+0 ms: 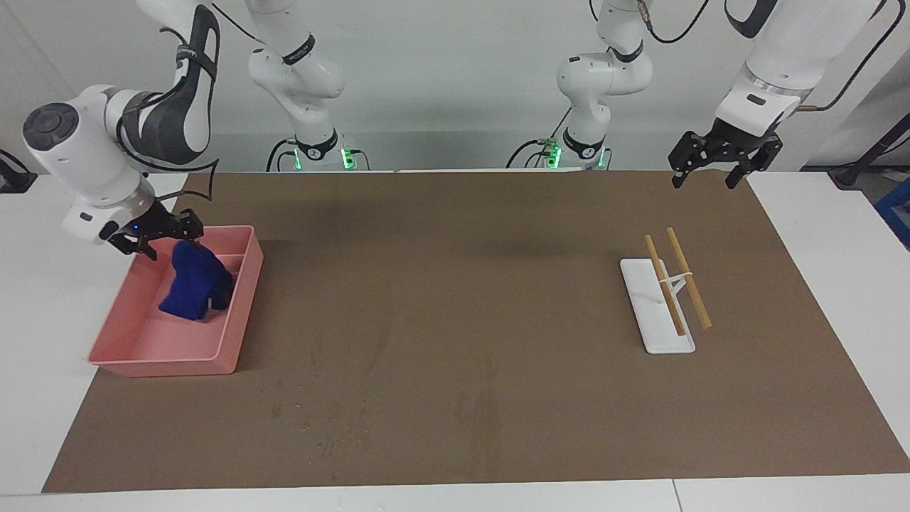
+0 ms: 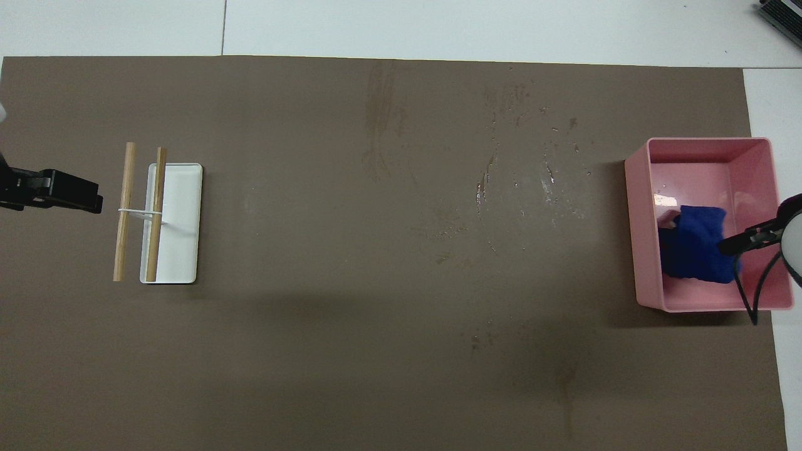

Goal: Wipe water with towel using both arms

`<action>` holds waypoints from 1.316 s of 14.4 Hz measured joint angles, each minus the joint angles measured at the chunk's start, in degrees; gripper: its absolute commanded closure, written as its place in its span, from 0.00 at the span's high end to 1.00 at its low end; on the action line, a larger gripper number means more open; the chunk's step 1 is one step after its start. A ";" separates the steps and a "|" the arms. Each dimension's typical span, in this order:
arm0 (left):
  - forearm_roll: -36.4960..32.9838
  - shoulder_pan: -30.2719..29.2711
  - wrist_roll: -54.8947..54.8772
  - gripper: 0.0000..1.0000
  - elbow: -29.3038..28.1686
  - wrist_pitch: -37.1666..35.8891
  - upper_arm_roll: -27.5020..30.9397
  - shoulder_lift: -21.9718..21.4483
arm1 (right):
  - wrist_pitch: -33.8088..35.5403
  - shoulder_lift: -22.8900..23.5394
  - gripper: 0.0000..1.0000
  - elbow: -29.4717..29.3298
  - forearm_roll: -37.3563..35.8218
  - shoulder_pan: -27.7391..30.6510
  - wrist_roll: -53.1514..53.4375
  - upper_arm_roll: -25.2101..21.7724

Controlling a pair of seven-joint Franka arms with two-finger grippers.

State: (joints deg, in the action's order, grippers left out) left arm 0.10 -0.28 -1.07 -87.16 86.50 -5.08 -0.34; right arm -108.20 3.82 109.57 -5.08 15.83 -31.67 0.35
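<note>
reaching into the pink bin for the blue towel

reaching down at its own end of the table, the right gripper (image 1: 165,235) is at the top of the blue towel (image 1: 195,281); its fingers are opening, and the towel stands up in a bunched heap; the towel is inside the pink bin (image 1: 234,334), in the part nearer to the robots; the bin sits on the brown mat (image 1: 455,320).

the water (image 2: 532,169) is a scatter of tiny pale drops on the mat, beside the bin, toward the middle of the table; the drops are well apart from the towel.

the left gripper (image 1: 718,167) waits up in the air over the mat's edge at the left arm's end; its fingers are spread wide and hold nothing; near it a white tray (image 1: 654,313) lies on the mat with two wooden sticks (image 1: 675,281) across it.
</note>
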 measured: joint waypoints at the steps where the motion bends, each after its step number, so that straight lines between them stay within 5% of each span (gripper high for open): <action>1: 0.00 0.00 0.00 1.00 0.00 0.00 0.00 -0.02 | 0.58 -0.42 1.00 -0.60 0.00 -0.23 0.00 0.20; 8: 0.00 0.00 0.00 1.00 -0.08 0.00 0.00 -0.10 | 16.83 -4.58 1.00 -16.91 3.69 -11.18 9.71 1.33; 13: 0.00 0.00 0.00 1.00 -0.08 0.00 0.00 -0.13 | 23.49 -8.31 1.00 -18.00 6.19 -14.85 20.86 2.15; 19: 0.00 0.00 0.00 1.00 -0.13 0.00 0.00 -0.16 | 21.79 -8.64 1.00 -17.97 7.06 -17.28 23.61 2.41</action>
State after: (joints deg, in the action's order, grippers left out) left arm 0.10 -0.28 -1.07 -87.29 86.50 -5.07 -0.50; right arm -86.42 -4.82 91.60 1.98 -1.45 -8.06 2.75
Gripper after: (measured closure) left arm 0.000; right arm 0.000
